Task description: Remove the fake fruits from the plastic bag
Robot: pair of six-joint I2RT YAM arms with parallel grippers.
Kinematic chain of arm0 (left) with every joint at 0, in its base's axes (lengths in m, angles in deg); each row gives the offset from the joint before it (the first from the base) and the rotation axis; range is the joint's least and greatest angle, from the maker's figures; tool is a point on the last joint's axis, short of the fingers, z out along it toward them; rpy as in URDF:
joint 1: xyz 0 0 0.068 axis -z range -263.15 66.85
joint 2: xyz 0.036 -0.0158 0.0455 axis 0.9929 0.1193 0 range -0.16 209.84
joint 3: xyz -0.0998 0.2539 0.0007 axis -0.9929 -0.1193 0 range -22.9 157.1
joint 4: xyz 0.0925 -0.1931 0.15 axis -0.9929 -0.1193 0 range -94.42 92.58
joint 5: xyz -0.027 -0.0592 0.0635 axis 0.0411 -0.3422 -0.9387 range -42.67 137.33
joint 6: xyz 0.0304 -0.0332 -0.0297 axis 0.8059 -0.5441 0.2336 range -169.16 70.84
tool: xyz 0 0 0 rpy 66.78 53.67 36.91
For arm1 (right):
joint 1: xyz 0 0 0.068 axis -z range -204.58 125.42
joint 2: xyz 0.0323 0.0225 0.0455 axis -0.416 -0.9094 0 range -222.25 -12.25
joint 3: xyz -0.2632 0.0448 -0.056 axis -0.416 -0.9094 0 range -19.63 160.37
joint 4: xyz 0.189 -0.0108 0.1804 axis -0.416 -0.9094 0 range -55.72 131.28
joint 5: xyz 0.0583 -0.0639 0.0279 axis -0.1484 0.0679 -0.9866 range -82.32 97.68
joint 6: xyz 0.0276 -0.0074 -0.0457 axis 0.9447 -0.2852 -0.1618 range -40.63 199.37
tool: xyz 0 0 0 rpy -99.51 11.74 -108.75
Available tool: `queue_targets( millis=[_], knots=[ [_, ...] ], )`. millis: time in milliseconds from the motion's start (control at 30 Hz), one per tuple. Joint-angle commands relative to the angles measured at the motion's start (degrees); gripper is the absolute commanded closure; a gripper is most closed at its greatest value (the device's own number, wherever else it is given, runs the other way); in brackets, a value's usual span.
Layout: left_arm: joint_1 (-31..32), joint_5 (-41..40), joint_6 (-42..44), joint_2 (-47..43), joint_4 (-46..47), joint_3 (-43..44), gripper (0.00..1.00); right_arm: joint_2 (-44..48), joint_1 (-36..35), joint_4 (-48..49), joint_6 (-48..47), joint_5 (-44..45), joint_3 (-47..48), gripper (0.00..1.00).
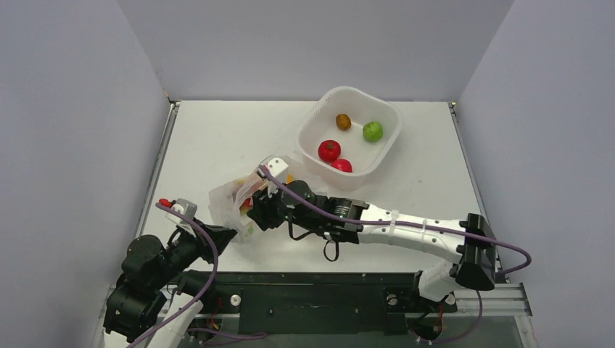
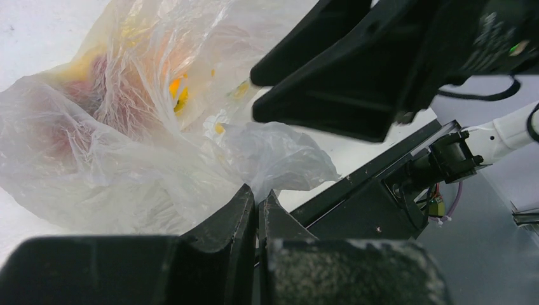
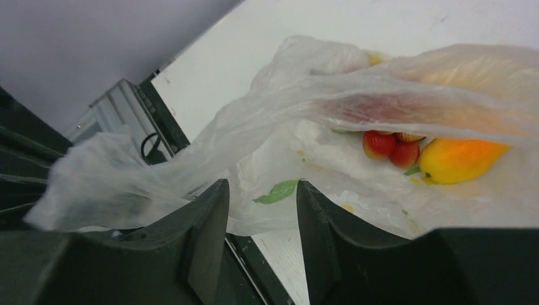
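Plastic bag [image 2: 127, 159] is pinched by left gripper [image 2: 259, 194]; right gripper [image 3: 262, 187] is held open at its mouth, mango [image 3: 457, 160] and strawberries [image 3: 388, 146] inside.

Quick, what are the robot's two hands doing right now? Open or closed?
Left gripper: closed, pinching the edge of the plastic bag.
Right gripper: open, holding nothing, at the bag's mouth.

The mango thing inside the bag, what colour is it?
The mango inside the plastic bag is yellow blending into orange, seen best in the right wrist view.
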State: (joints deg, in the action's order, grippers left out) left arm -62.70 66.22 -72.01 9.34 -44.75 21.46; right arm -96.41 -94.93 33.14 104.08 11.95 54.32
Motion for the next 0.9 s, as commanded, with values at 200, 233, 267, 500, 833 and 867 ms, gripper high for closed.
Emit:
queue_targets(
  millis=[200,233,267,500,833,867],
  knots=[
    [-0.32,0.38,0.74,-0.67,1.89,0.03,1.0,-7.6,-1.25,8.97,-0.85,7.19,-4.71,0.62],
    [-0.32,0.29,0.76,-0.64,1.89,0.01,1.0,-8.83,-1.21,8.74,-1.06,8.23,-4.13,0.62],
    [-0.32,0.32,0.73,-0.63,1.89,-0.03,1.0,-9.49,-1.12,8.53,-1.15,9.97,-3.71,0.62],
    [-0.32,0.53,0.75,-0.67,1.89,0.0,1.0,-15.5,0.35,8.32,-3.55,12.71,-0.12,0.59],
    [-0.28,0.5,0.72,-0.42,1.89,-0.07,1.0,-23.76,3.43,9.25,-7.06,14.94,6.16,0.46],
    [-0.3,0.56,0.71,-0.39,1.89,-0.06,1.0,-24.76,3.87,9.21,-7.11,15.05,7.03,0.44]
  ],
)
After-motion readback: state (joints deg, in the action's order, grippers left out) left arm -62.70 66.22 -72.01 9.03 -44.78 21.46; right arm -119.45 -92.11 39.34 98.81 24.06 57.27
